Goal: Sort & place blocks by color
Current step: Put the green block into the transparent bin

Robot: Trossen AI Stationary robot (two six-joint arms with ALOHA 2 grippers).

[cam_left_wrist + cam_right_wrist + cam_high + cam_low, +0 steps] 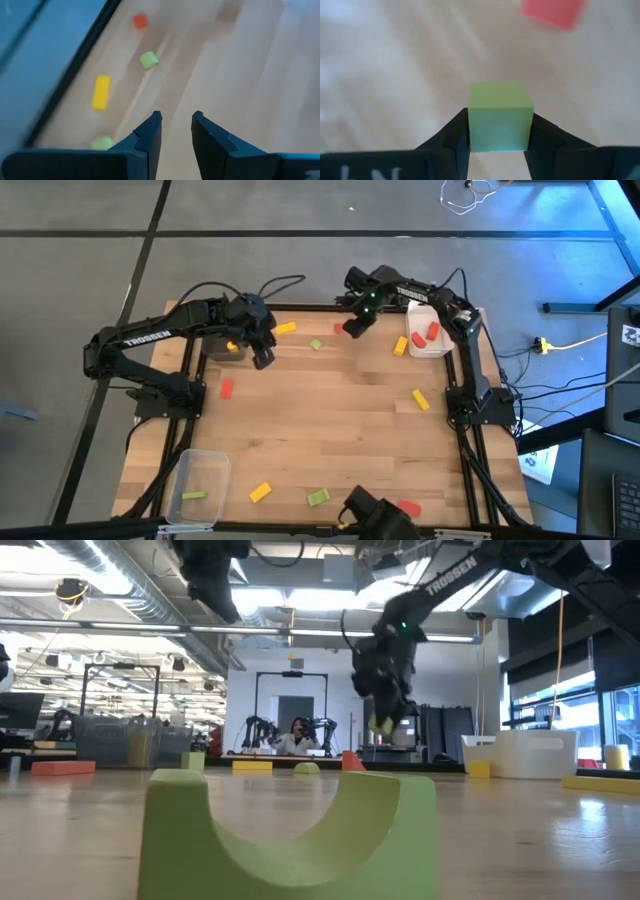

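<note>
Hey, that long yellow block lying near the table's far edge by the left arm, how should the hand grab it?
Grip the yellow bar across its narrow width at mid-length, coming straight down from above. It lies flat with bare wood on both long sides, so fingers fit there. The left hand is nearest and open.

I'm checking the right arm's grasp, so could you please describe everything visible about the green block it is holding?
The green block is a light green, matte, chunky cube-like piece with softly rounded edges. It sits upright and square between the right gripper's dark jaws, which press its two opposite sides; its top and front faces are exposed. The low view shows it lifted clear of the wooden table, touching nothing else. A blurred red block lies on the table beyond it.
</note>
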